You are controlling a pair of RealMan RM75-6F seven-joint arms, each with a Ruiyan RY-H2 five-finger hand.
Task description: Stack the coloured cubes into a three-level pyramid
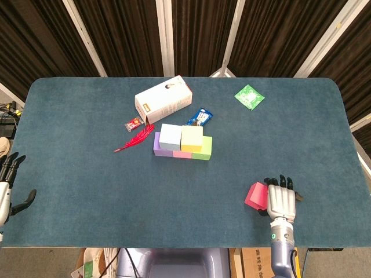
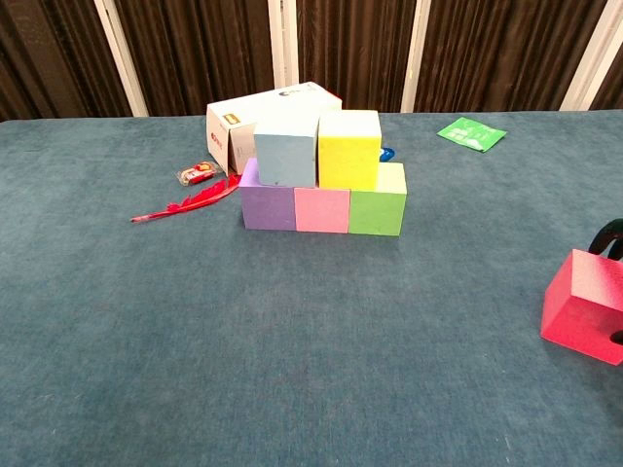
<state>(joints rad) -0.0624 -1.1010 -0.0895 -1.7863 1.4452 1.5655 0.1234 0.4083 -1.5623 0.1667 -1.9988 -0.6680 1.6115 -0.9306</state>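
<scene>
The left hand (image 1: 8, 188) hangs empty with fingers spread at the table's (image 1: 75, 139) left edge, the two-level cube stack (image 2: 321, 175) sits mid-table, and the right hand (image 1: 280, 200) rests spread, touching the red cube (image 2: 587, 306) beside it.

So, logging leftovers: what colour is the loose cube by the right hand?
Red cube, clearest in chest view.

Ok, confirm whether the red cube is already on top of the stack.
No, the red cube sits on the table, far right of the stack.
</scene>
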